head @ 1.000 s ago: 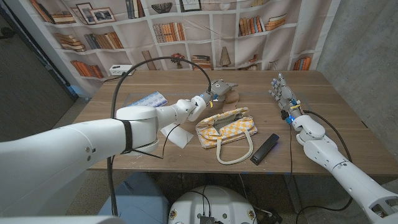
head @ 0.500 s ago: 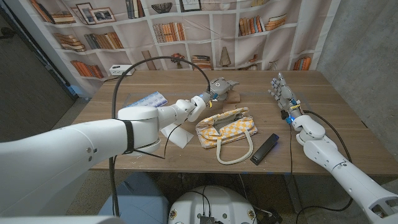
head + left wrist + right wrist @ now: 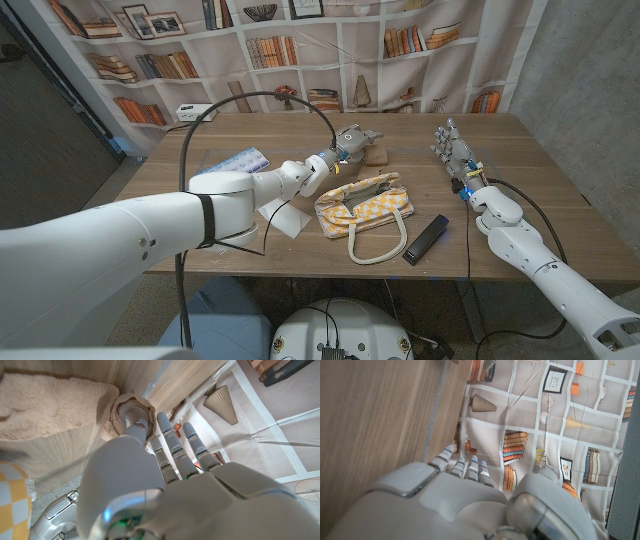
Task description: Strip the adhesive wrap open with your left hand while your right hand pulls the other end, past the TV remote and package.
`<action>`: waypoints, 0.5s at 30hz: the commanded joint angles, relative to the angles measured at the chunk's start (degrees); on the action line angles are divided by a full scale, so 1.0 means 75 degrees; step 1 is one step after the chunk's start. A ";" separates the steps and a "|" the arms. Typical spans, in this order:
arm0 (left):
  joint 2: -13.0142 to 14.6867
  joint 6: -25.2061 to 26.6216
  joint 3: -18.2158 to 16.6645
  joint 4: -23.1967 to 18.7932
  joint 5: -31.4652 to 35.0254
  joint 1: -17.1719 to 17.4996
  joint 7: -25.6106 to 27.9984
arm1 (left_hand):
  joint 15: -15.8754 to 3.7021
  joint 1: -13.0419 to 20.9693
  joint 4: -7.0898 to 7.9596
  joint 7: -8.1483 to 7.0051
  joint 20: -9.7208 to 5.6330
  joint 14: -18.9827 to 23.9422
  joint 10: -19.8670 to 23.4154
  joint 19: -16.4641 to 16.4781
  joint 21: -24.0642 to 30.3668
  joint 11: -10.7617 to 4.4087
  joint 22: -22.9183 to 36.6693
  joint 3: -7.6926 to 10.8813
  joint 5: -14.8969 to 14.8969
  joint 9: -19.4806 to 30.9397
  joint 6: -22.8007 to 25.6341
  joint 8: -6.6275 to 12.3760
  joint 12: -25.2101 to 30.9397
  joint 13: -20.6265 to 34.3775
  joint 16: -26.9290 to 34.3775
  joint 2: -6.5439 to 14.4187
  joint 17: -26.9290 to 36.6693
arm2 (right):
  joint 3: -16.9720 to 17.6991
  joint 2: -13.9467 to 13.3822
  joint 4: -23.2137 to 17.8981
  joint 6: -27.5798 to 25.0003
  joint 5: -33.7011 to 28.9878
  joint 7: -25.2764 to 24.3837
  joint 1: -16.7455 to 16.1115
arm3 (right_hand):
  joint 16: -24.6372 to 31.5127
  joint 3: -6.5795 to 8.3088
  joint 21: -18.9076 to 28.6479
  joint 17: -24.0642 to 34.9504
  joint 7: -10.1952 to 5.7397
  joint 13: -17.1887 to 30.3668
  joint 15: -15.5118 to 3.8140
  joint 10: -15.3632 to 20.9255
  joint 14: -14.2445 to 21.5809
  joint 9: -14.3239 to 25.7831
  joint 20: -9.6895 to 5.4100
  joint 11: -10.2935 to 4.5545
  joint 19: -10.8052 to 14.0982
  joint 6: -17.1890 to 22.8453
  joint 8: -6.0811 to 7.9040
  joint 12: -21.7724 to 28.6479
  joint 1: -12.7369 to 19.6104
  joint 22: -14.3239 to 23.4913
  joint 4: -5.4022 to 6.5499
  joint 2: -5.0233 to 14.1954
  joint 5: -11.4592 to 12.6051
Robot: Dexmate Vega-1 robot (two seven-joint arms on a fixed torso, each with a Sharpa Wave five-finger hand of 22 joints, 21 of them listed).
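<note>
The left hand's [image 3: 352, 138] fingers [image 3: 167, 435] reached over the tan roll of adhesive wrap [image 3: 131, 415]; in the left wrist view the thumb pressed into the roll's core while the other fingers lay straight beside it, so the hand only touched the roll, with a loose tan length [image 3: 47, 405] trailing from it across the wooden bench [image 3: 520, 215]. In the head view the wrap [image 3: 377, 155] lay just beside that hand, toward the bench's far middle. The right hand [image 3: 452, 147] stood apart near the right edge, fingers [image 3: 465, 467] released and spread, holding nothing. Nearer the robot sat a yellow checked bag [image 3: 365, 207], a black TV remote [image 3: 425, 239] to its right, and a white package [image 3: 286, 216] to its left.
</note>
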 commanded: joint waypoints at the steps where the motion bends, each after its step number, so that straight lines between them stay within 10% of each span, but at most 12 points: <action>1: -0.0031 0.0128 0.0057 0.0013 0.0058 -0.0010 -0.0162 | 0.0100 -0.0453 0.0023 0.0023 -0.0007 -0.1247 -0.0643 -0.0194 -0.0057 0.0169 -0.0298 0.0144 0.0073 -0.0033 -0.0005 0.0077 -0.0529 -0.0400 -0.1070 -0.0156 -0.0407 | 0.0023 0.0004 -0.0011 0.0033 0.0032 0.0024 -0.0033 | 0.0006 0.0023 0.0016 0.0020 -0.0072 0.0007 -0.0052 0.0033 -0.0030 0.0013 0.0038 -0.0070 0.0009 0.0022 0.0049 0.0005 -0.0019 0.0030 0.0015 0.0011 -0.0024; 6: -0.0044 0.0127 0.0060 0.0013 0.0068 -0.0015 -0.0160 | 0.0471 -0.0817 -0.0071 -0.0027 0.0065 -0.2187 -0.1296 -0.0589 -0.0197 0.0340 -0.0589 0.0146 0.0030 -0.0054 -0.0184 0.0094 -0.1155 -0.0791 -0.1864 -0.0360 -0.0794 | 0.0022 0.0010 -0.0010 0.0047 0.0034 0.0035 -0.0038 | 0.0009 0.0026 0.0017 0.0021 -0.0073 0.0007 -0.0051 0.0039 -0.0027 0.0013 0.0029 -0.0072 0.0013 0.0033 0.0050 0.0005 -0.0025 0.0030 0.0019 0.0017 -0.0024; 15: -0.0106 0.0162 0.0071 0.0015 0.0079 -0.0016 -0.0237 | 0.0390 -0.0885 -0.0059 0.0034 0.0110 -0.2113 -0.1315 -0.0629 -0.0220 0.0378 -0.0665 0.0200 0.0019 -0.0057 -0.0214 0.0104 -0.1283 -0.0896 -0.1901 -0.0262 -0.0872 | 0.0044 0.0012 -0.0034 0.0085 0.0048 0.0033 -0.0077 | 0.0014 0.0029 0.0017 0.0022 -0.0098 0.0008 -0.0052 0.0065 -0.0023 0.0013 0.0026 -0.0070 0.0013 0.0061 0.0055 0.0013 -0.0040 0.0030 0.0025 0.0024 -0.0024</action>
